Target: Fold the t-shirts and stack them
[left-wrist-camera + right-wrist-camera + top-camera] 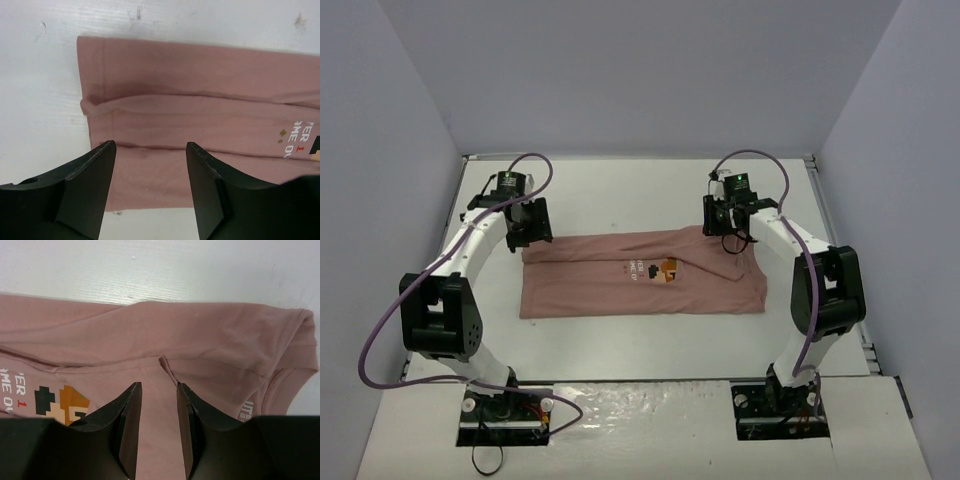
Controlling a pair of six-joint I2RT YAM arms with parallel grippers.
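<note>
A dusty-pink t-shirt (pixel 640 290) lies on the white table as a long band folded lengthwise, with its pixel-figure print (pixel 655 269) facing up near the middle. My left gripper (pixel 528 238) hovers over the band's far left corner. In the left wrist view its jaws (pixel 150 145) stand wide apart above the pink cloth (pixel 190 100), holding nothing. My right gripper (pixel 728 238) hangs over the far right part, by the sleeve. In the right wrist view it (pixel 158 386) is open with a narrower gap, and flat fabric (pixel 200 335) and the print (pixel 60 402) lie below.
The white table (pixel 620 195) is closed in by pale walls on the left, back and right. Purple cables loop above both arms. The two arm bases are bolted at the near edge, below the shirt.
</note>
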